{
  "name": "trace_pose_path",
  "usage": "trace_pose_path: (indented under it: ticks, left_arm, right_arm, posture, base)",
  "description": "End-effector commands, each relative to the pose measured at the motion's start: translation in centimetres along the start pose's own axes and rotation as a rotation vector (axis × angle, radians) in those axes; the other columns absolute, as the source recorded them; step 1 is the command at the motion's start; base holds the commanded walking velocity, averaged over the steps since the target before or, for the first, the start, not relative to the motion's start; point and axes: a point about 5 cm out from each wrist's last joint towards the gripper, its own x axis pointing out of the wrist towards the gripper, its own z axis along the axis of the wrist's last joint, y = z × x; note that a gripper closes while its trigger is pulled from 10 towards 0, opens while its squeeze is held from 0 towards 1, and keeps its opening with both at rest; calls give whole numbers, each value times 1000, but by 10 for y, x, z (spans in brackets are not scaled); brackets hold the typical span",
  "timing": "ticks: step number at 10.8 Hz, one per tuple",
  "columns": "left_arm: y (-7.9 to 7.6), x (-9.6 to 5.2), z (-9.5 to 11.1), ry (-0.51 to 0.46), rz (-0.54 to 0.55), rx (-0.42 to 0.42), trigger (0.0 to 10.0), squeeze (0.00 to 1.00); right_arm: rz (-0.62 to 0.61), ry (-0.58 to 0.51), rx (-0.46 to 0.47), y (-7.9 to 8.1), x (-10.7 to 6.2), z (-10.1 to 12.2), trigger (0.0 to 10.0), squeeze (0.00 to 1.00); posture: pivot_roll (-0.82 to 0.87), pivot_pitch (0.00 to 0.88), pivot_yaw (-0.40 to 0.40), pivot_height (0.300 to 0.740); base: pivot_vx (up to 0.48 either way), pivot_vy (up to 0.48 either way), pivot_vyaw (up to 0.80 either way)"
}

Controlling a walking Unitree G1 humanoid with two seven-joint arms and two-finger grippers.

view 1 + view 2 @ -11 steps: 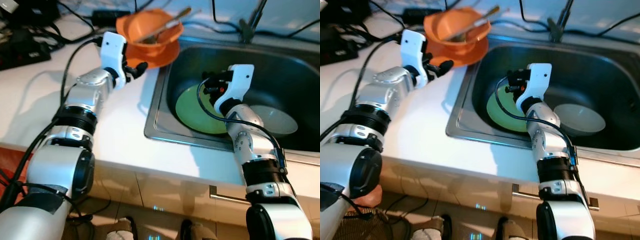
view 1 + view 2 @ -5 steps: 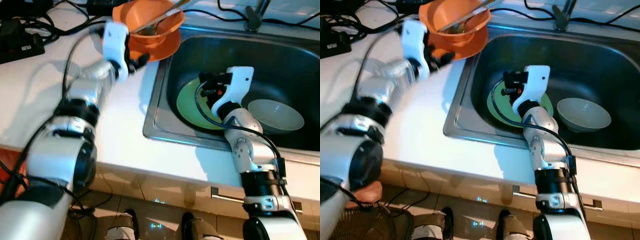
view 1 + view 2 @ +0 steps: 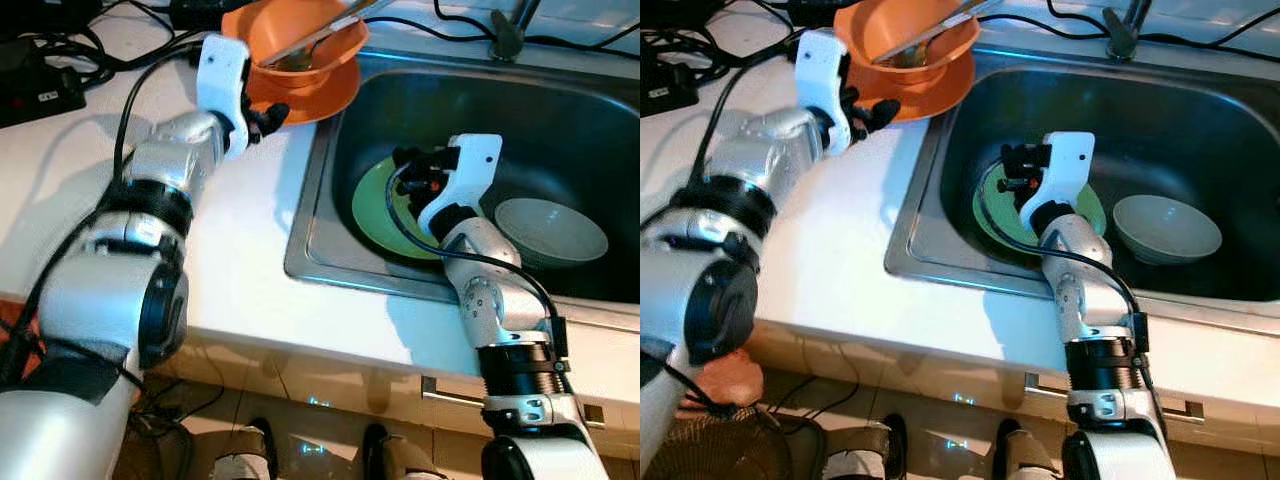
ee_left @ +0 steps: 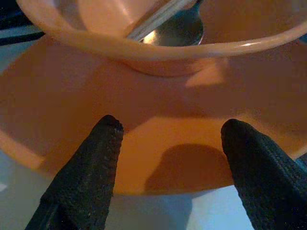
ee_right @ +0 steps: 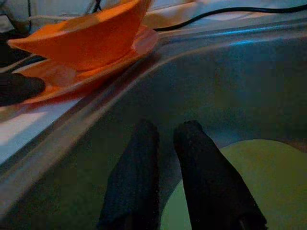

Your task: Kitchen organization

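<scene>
Left tool point(image 4: 168, 158): fingers spread wide, holding nothing; tips sit just short of the orange plate's near edge.
Orange plate point(image 4: 158, 120): on the counter point(image 3: 240, 260) right ahead of the left tool, by the sink's corner; it carries an orange bowl point(image 3: 300, 38) with a spoon point(image 4: 180, 31) inside.
Right tool point(image 5: 168, 163): fingers nearly together, gripping nothing; down in the sink point(image 3: 320, 215), hovering above the green plate point(image 3: 375, 205).
White bowl point(image 3: 550, 230): sink floor, to the right of the right tool, apart from the green plate.
Handling (judgement): plate looks stiff, smooth, probably slick plastic; light, but the stack is top-heavy and the spoon loose. Pinch the near rim, keep it level (a tilt would slide the bowl).
Hard to see: plate's far rim behind the bowl; part of the green plate under the right arm; whether the bowl holds leftovers.
</scene>
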Motion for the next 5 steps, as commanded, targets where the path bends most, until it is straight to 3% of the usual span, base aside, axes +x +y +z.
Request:
trace_pose_path:
  ticks: [1,5]
  left_arm:
    - [0,0,-7,66,6,10,10000,0]
    - [-9,4,-17,137,-3,-2,10000,0]
  right_arm:
    - [-14,57,44,-1,-6,-18,10000,0]
    - [-20,66,58,2,-10,-21,10000,0]
  posture:
    - [52,256,54,740]
    - [41,251,59,740]
  base:
    - [0,0,0]
    - [0,0,0]
